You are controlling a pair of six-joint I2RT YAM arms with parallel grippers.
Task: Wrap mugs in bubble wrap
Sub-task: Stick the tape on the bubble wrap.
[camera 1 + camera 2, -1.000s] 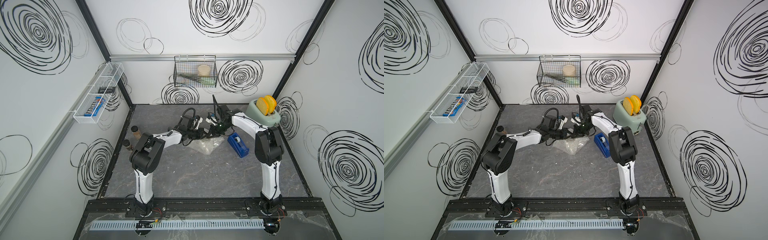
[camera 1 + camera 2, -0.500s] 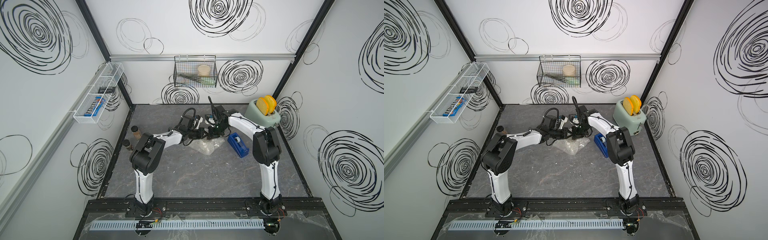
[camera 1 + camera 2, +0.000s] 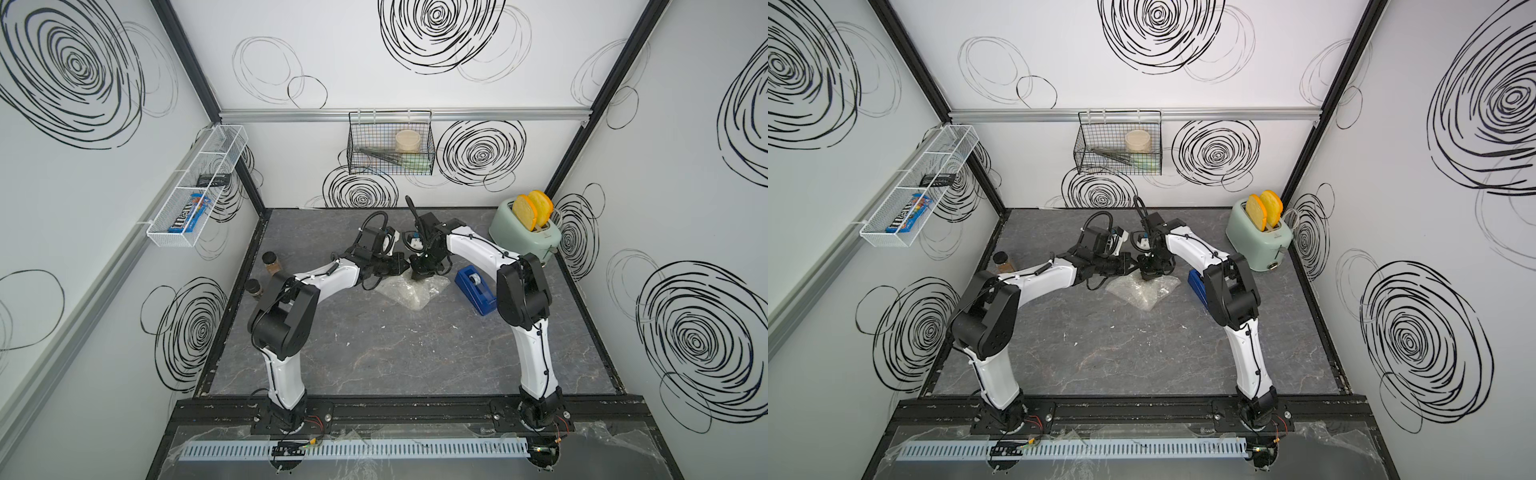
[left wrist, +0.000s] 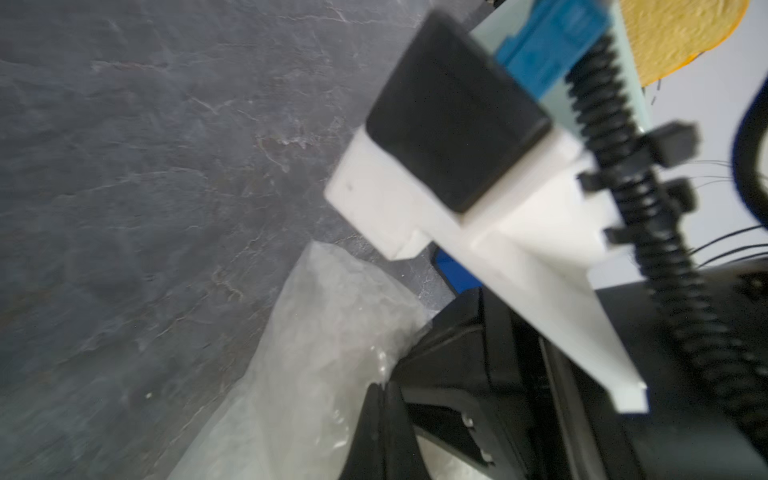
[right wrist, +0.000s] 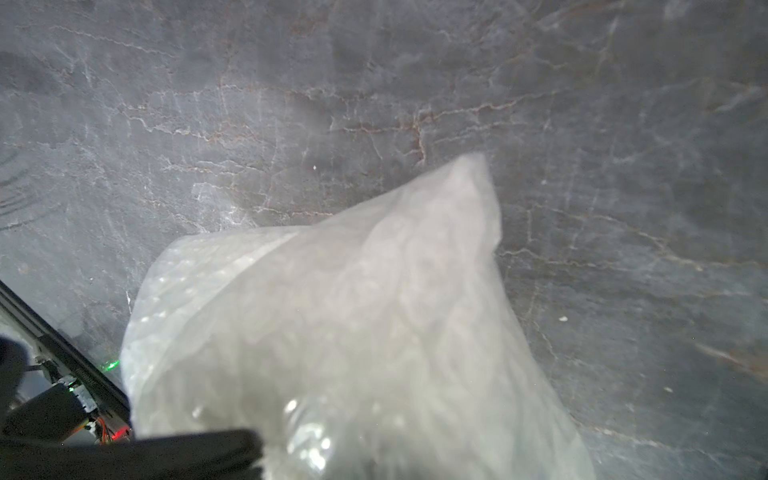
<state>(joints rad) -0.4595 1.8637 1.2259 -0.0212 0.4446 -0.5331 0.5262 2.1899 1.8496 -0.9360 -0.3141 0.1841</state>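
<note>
The left gripper [image 3: 400,265] and right gripper [image 3: 417,274] are crowding the back middle, nearly meeting over the crumpled bubble wrap [image 3: 413,291]. A blue tape dispenser [image 3: 476,291] and a mint toaster [image 3: 524,241] are blocking the right side, and two spice jars [image 3: 271,262] are lining the left edge. The table's [image 3: 395,357] front half is lying open.

The table [image 3: 395,345] has a dark grey, marbled surface. A mint-green toaster [image 3: 524,243] stands in the far right corner with two toast slices [image 3: 532,210] upright in its slots. A blue tape dispenser [image 3: 476,289] lies near the toaster. Two brown jars [image 3: 272,262] stand at the left edge. A black wire basket [image 3: 357,145] on the rear wall holds a beige tub [image 3: 408,140] and what appear to be tongs. A white wire shelf [image 3: 172,243] on the left wall holds a blue candy pack [image 3: 189,212].
</note>
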